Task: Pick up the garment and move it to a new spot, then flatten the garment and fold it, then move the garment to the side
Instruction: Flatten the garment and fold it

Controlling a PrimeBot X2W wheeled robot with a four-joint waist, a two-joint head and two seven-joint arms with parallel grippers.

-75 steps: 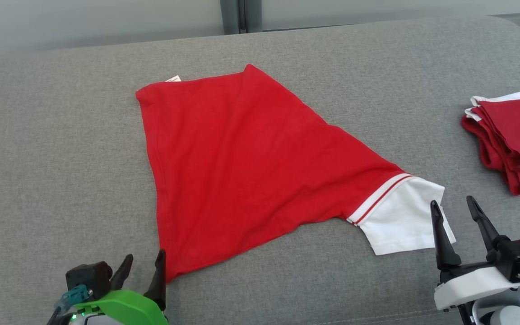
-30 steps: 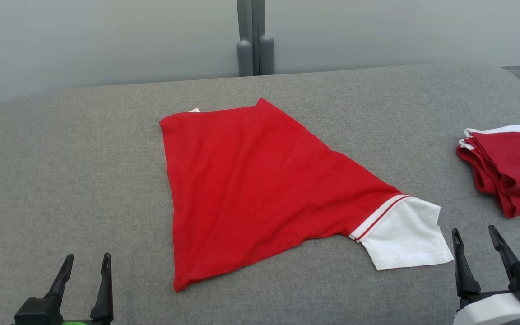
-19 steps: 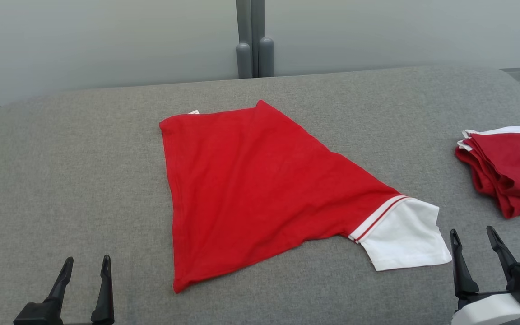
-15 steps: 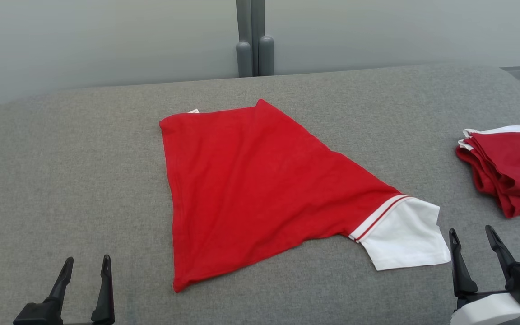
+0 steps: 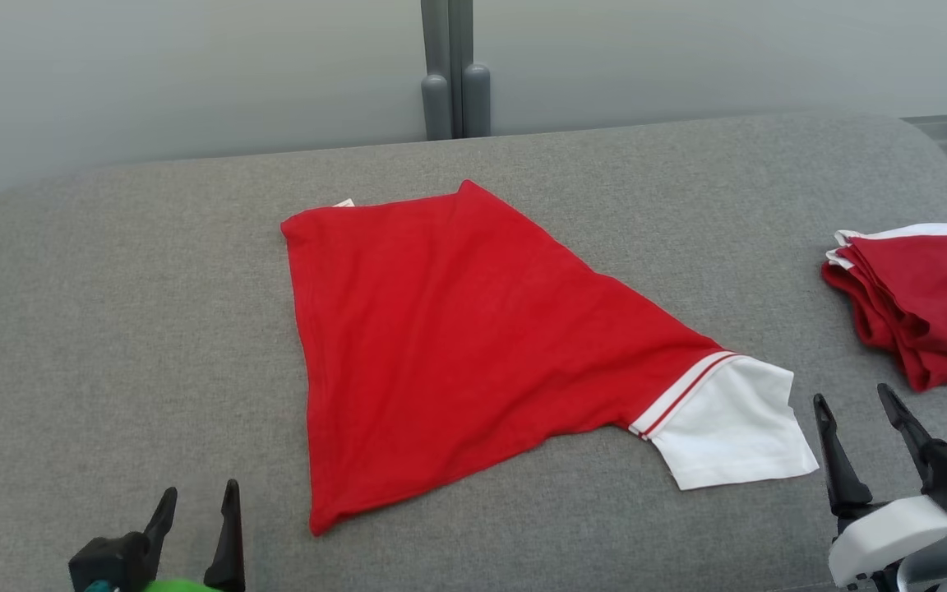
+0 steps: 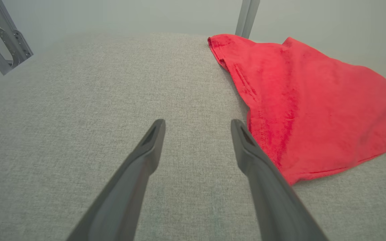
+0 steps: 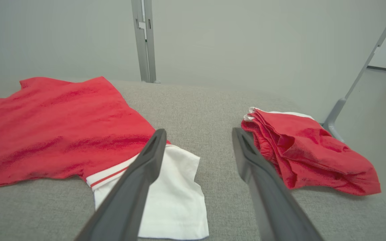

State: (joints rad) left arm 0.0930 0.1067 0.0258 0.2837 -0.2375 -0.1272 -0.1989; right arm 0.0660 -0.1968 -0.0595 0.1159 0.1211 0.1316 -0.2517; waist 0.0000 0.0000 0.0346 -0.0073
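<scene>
The garment [image 5: 465,345] is a red shirt with a white sleeve [image 5: 728,427], lying spread on the grey padded surface [image 5: 112,329]. The left wrist view has its near hem [image 6: 280,134] just right of my fingers; the right wrist view has the garment [image 7: 55,127] to the left, its sleeve partly behind my left finger. My left gripper [image 5: 198,497] is open at the lower left, a little left of the garment's near corner. Beside the white sleeve at the lower right, my right gripper [image 5: 852,399] stands open and empty.
A folded pile of red and white clothes [image 5: 926,300] lies at the right edge of the surface, also seen as a pile [image 7: 307,147] past my right fingers. A grey post [image 5: 445,74] stands behind the surface against a pale wall.
The head camera tilted up early on and drifted slightly since. My left gripper has moved right, toward the garment's near corner. The garment lies as before.
</scene>
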